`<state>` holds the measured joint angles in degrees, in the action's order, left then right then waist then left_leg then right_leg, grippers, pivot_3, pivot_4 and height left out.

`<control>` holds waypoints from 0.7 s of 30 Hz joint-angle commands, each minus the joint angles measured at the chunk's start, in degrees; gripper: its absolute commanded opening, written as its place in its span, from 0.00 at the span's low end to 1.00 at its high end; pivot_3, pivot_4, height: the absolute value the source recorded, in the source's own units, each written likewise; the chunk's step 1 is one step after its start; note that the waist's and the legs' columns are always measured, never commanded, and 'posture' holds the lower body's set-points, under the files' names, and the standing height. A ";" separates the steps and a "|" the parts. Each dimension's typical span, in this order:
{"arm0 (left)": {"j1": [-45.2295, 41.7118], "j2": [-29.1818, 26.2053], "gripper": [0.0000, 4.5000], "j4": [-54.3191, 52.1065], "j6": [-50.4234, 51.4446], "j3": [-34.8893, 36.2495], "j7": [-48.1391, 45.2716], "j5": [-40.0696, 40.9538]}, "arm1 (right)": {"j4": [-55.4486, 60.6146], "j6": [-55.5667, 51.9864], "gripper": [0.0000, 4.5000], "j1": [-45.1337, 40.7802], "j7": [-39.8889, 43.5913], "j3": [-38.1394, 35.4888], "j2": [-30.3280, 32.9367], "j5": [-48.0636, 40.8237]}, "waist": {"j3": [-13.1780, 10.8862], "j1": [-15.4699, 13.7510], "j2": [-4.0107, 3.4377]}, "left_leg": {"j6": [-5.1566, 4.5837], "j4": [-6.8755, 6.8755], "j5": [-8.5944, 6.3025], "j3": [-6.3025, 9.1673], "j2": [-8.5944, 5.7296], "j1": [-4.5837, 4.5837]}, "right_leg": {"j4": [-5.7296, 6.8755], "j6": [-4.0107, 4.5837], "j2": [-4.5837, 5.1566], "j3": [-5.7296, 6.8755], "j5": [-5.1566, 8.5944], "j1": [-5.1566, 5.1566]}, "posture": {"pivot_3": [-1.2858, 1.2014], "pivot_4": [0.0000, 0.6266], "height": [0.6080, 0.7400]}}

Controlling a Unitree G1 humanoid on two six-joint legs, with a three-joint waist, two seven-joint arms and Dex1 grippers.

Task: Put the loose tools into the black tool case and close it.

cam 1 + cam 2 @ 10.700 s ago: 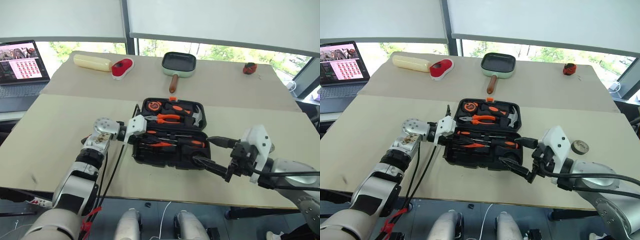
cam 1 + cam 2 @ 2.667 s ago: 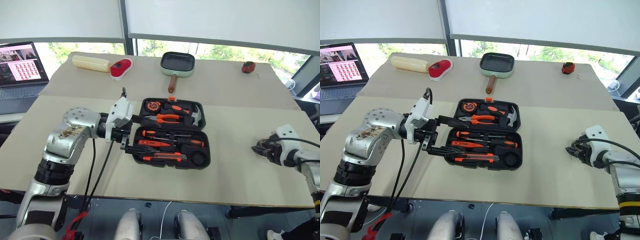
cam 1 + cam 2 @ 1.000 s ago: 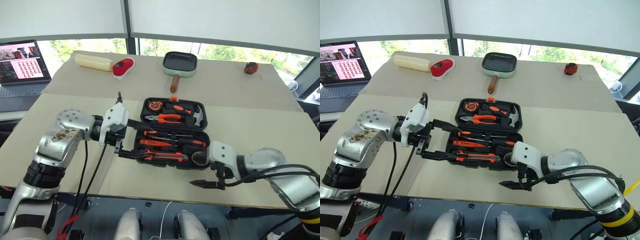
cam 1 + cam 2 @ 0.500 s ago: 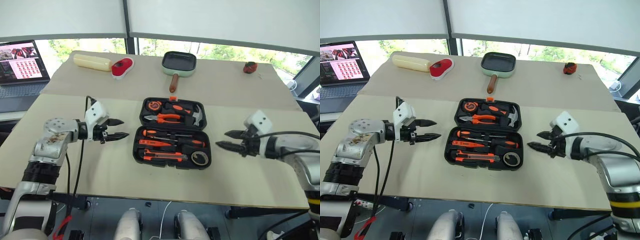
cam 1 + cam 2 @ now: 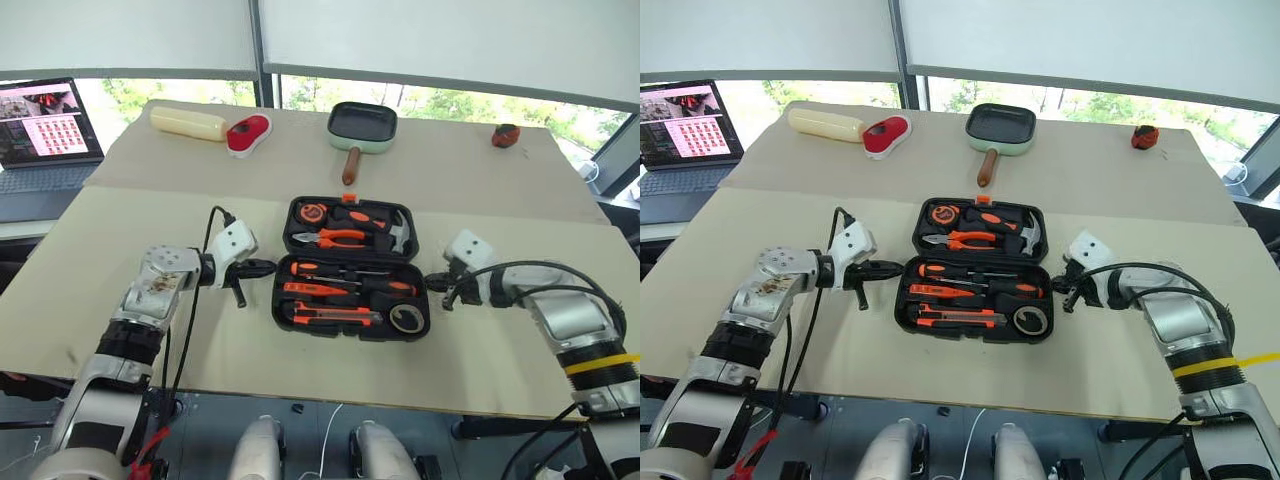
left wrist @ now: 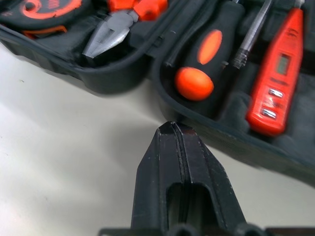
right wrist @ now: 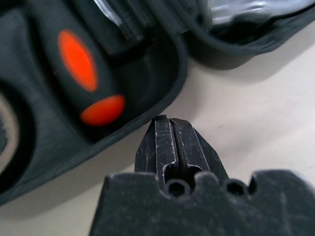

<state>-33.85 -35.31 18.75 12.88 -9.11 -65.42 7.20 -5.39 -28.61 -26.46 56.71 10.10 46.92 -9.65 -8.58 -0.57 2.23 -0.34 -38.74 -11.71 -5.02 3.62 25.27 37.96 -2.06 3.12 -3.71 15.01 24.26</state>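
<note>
The black tool case [image 5: 350, 267] lay open between the pincers, tools seated in its recesses. The left pincer [image 5: 268, 267] and right pincer [image 5: 432, 283], both pressed together and empty, flanked its near half. The shell looked rigid, smooth and light; lifting the near half by its side edges would probably close it.

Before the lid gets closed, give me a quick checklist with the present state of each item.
1. Tools seated in the case: ok; screwdrivers, tester and tape roll all lie in the near half.
2. Loose tools left on the table: ok, none seen beside the case.
3. Lid: not ok, open flat.
4. Left tool: ok; shut, empty, at the case's left edge.
5. Right tool: ok; shut, empty, at the right edge.
6. Tools touching the case: cannot tell.
</note>
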 commanded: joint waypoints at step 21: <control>16.00 -9.38 0.00 -16.71 5.57 1.23 -8.36 5.18 | 32.98 -8.45 0.00 25.77 -1.08 -11.14 5.00 -5.82 | 0.01 0.21 -0.01 | 0.01 0.02 -0.01 0.02 0.07 -0.08 | 0.02 0.04 -0.02 0.02 0.02 -0.01 | 0.52 0.24 1.00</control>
<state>-17.82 -44.47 1.03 19.10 -8.10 -74.86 13.28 24.60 -37.78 -1.26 56.08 0.84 51.09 -14.76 -8.57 -0.37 2.22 -0.33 -38.72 -11.72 -5.01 3.69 25.19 37.98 -2.02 3.10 -3.70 15.03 24.24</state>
